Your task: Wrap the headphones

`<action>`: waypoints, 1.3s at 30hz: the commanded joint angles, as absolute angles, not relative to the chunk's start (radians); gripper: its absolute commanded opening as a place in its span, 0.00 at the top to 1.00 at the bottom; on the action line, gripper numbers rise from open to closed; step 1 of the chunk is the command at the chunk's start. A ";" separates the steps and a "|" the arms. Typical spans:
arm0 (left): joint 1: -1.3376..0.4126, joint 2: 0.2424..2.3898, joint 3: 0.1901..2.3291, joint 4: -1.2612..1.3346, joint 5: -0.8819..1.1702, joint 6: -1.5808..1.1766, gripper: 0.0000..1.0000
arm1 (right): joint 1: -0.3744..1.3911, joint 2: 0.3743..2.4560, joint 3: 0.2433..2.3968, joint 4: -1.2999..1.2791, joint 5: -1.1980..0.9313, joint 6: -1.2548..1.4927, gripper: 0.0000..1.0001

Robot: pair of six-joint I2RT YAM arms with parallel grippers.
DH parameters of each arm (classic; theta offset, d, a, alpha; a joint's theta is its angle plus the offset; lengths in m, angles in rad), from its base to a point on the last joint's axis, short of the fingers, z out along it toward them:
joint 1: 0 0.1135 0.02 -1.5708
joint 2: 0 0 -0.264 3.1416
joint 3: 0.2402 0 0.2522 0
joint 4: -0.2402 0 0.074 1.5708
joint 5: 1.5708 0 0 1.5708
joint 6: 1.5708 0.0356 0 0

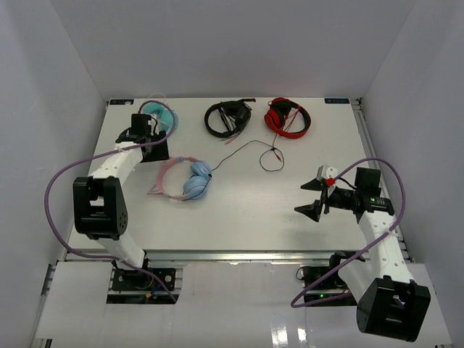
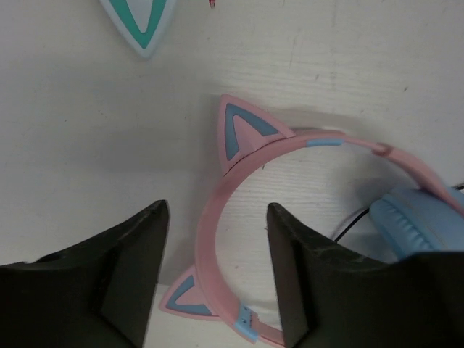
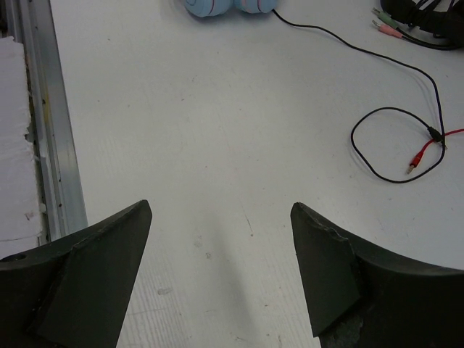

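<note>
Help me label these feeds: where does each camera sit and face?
Top external: above, behind the bases, looking down on the table; left arm and right arm show.
Left wrist: looks down at the pink headband between its open jaws.
Right wrist: looks across the table at the black cable; open jaws show.
Shared: both wrists see the blue ear cups.
</note>
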State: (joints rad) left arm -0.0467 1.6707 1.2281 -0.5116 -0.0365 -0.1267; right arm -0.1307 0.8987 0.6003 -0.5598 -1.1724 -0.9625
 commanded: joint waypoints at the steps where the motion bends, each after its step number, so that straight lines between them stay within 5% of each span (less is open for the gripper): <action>1: -0.044 1.712 1.256 -0.537 0.015 0.016 0.39 | -0.130 0.894 0.637 -0.604 -1.225 -1.042 0.18; 8: -0.044 1.774 1.195 -0.475 0.051 0.115 0.50 | -0.130 0.905 0.635 -0.610 -1.227 -1.053 0.19; 24: -0.044 1.813 1.134 -0.431 0.051 0.127 0.58 | -0.132 0.931 0.637 -0.612 -1.220 -1.057 0.20; 27: -0.046 1.826 1.130 -0.427 0.053 0.109 0.68 | -0.135 0.928 0.638 -0.616 -1.220 -1.057 0.20; 31: -0.053 1.813 1.129 -0.423 0.071 0.075 0.97 | -0.139 0.924 0.638 -0.631 -1.228 -1.071 0.21; 39: -0.141 1.509 1.108 -0.454 0.015 -0.091 1.00 | -0.094 0.881 0.699 -0.858 -1.253 -1.398 0.14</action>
